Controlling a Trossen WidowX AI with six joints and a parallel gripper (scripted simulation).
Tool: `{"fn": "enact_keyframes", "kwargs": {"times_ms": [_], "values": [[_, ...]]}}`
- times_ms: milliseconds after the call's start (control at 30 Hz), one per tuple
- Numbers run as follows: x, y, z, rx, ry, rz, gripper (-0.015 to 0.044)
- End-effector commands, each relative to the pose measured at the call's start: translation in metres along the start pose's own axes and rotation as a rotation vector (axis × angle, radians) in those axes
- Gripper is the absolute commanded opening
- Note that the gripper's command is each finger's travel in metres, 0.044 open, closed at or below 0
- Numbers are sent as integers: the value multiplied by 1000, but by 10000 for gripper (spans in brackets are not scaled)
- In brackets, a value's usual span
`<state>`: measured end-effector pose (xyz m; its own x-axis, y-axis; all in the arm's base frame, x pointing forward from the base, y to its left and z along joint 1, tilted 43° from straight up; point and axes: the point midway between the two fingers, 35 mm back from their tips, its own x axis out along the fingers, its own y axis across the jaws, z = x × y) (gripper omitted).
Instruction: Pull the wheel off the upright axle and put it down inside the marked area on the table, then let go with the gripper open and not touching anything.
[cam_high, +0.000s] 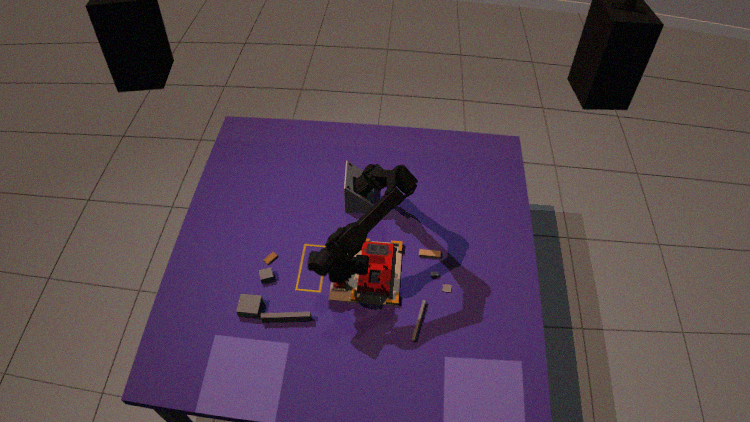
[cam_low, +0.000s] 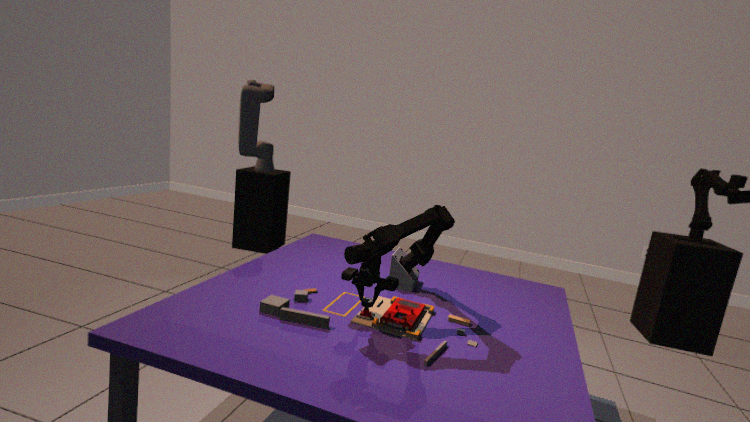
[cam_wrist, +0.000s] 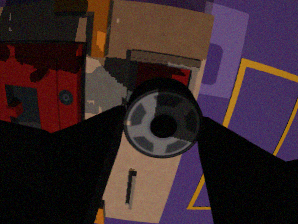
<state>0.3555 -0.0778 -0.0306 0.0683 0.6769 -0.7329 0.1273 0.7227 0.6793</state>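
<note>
The wheel (cam_wrist: 144, 141), dark-rimmed with grey spokes, is between the two black fingers in the wrist view. My gripper (cam_low: 368, 303) (cam_wrist: 162, 119) is shut on it, one finger at each side. The wheel's centre hole looks dark and no axle shows in it; the axle is hidden, and the exact gap below the wheel cannot be told. The gripper is above the left end of the board, beside the red block. The marked area (cam_high: 308, 290) (cam_low: 334, 313) (cam_wrist: 270, 70), a yellow outline on the table, is just left of the board in the top and exterior views.
The red block (cam_high: 385, 262) (cam_low: 403, 313) (cam_wrist: 70, 107) stands on the pale board close to the gripper. A tan block (cam_high: 340, 296) (cam_wrist: 160, 30) is at the board's front left. Grey blocks (cam_high: 249, 304) and a long bar (cam_high: 286, 317) lie left; small pieces lie right.
</note>
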Motion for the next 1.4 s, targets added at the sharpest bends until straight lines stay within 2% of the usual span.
{"fn": "enact_keyframes", "kwargs": {"times_ms": [0, 667, 1067, 1367], "values": [[-14, -1, 0, 5, -21, -5, 0], [-21, -1, 0, 6, -23, -5, 0], [-55, -1, -1, 7, -23, -6, 0], [-52, -38, -18, 12, -26, -11, 0]]}}
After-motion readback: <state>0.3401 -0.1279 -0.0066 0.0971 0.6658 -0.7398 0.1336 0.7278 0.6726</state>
